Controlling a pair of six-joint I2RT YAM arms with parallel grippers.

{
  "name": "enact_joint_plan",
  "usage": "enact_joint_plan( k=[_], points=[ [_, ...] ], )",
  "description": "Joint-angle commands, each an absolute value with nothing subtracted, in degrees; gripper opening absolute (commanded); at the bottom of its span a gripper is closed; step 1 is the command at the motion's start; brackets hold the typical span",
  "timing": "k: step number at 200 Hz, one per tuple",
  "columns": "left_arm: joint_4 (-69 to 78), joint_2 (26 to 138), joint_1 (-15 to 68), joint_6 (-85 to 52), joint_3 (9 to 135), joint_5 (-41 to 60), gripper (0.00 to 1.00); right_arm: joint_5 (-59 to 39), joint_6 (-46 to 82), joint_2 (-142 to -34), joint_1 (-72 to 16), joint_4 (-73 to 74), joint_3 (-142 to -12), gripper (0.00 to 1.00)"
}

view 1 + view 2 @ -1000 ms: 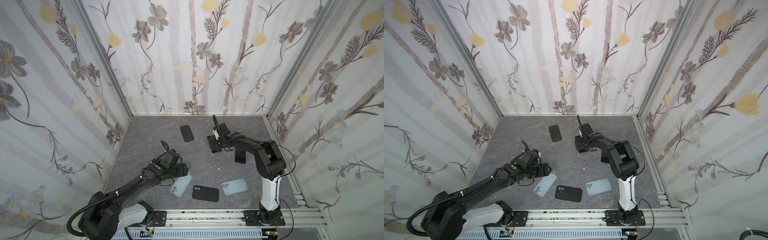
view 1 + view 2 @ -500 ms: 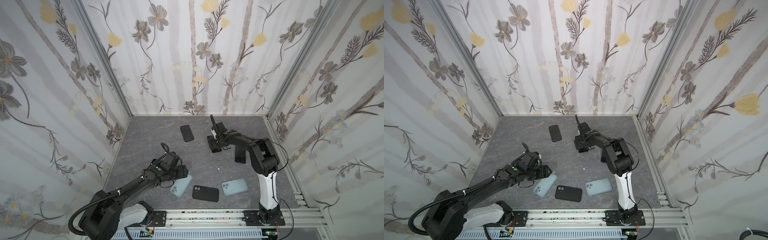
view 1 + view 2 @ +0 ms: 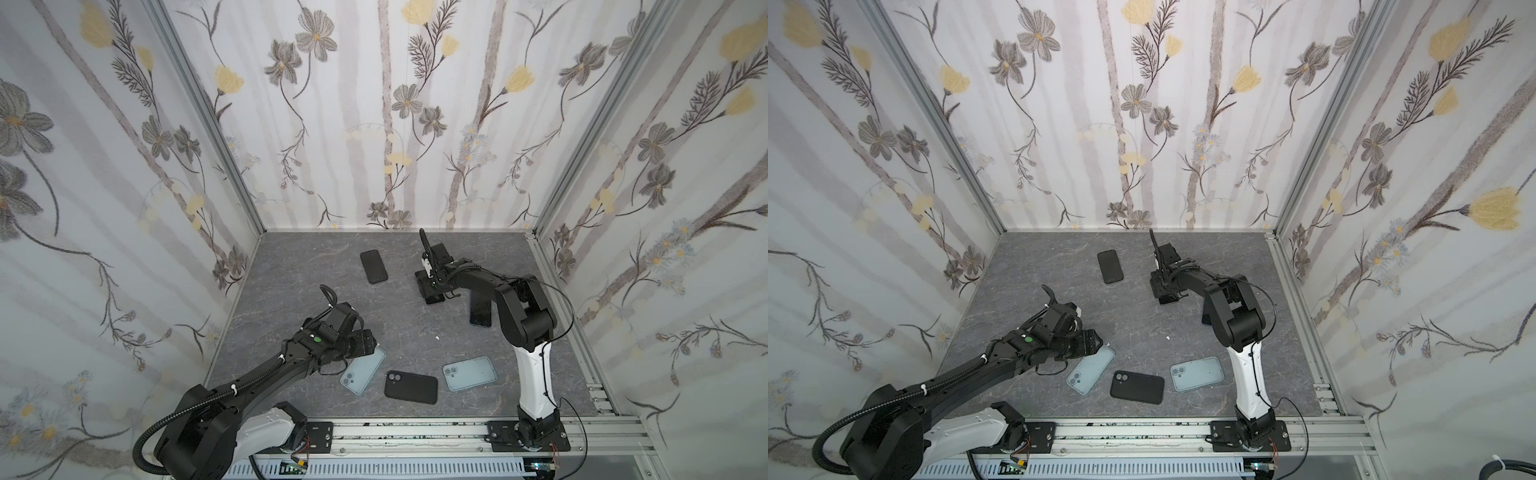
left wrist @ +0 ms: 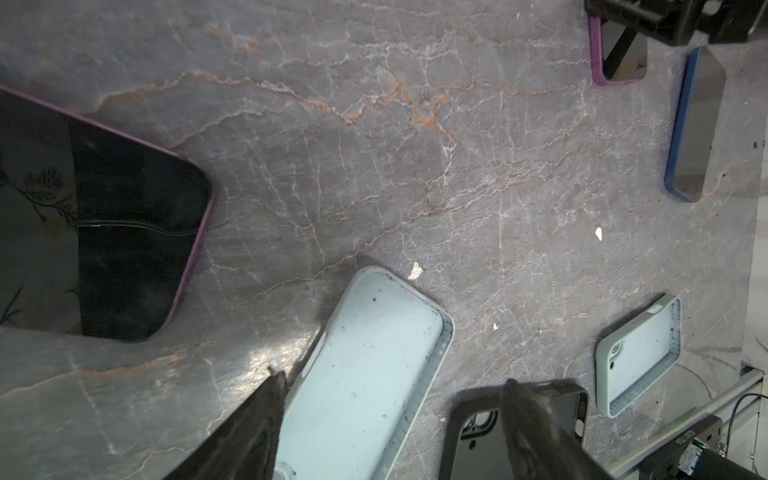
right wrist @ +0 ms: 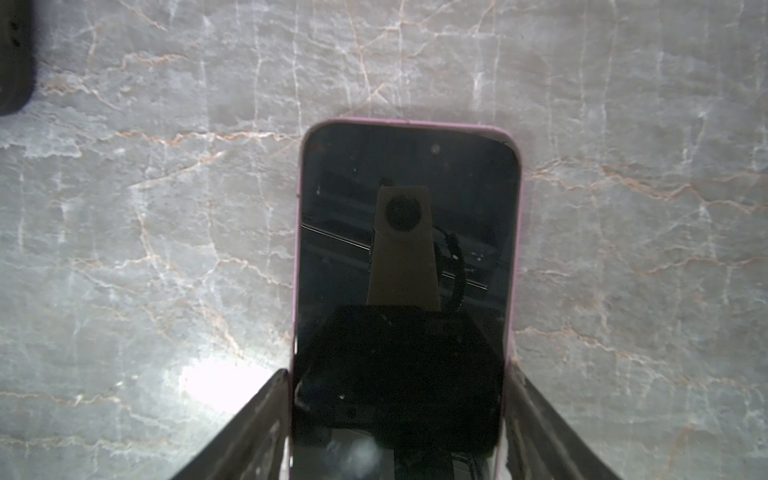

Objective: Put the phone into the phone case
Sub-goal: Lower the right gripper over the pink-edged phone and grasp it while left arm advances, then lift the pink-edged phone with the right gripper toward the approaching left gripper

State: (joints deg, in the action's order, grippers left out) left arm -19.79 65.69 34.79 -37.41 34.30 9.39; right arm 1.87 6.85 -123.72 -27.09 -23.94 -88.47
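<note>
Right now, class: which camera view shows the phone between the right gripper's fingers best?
The right wrist view: the pink-rimmed phone fills the frame, screen up, fingers against its long edges. In both top views the right gripper hides most of it. The left wrist view catches only one distant end, partly covered.

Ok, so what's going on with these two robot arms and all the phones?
The right gripper is down over a pink-edged phone lying flat on the table, fingers right at its long edges; whether it grips yet is unclear. The left gripper hovers open over one end of a light blue phone case. A black case and a second light blue case lie nearby, empty.
</note>
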Motion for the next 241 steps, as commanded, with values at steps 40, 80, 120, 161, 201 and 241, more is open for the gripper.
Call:
enact_joint_plan(
  k=[40, 80, 120, 161, 201, 241],
  points=[
    [-21.4, 65.4, 34.8, -35.2, 36.9, 7.2, 0.81, -0.2, 3.3, -120.4, -28.1, -26.3, -85.1, 0.61],
    [-21.6, 65.7, 34.8, -35.3, 38.1, 7.8, 0.81, -1.1, 1.6, -117.4, -29.1, -22.9, -81.6, 0.59],
    [-22.1, 66.3, 34.8, -33.6, 39.9, 6.6, 0.81, -1.6, 0.6, -114.6, -29.5, -19.7, -78.4, 0.57],
    [-21.8, 68.0, 34.8, -32.8, 40.7, 6.7, 0.81, -1.5, -0.5, -113.1, -29.6, -18.7, -77.1, 0.56],
    [-21.4, 68.0, 34.8, -32.8, 40.4, 6.6, 0.81, -1.5, -0.9, -113.0, -29.7, -18.5, -76.7, 0.55],
    [-21.2, 67.4, 34.8, -32.7, 39.9, 6.1, 0.81, -1.3, -1.4, -112.8, -30.0, -18.3, -76.5, 0.55]
  ],
)
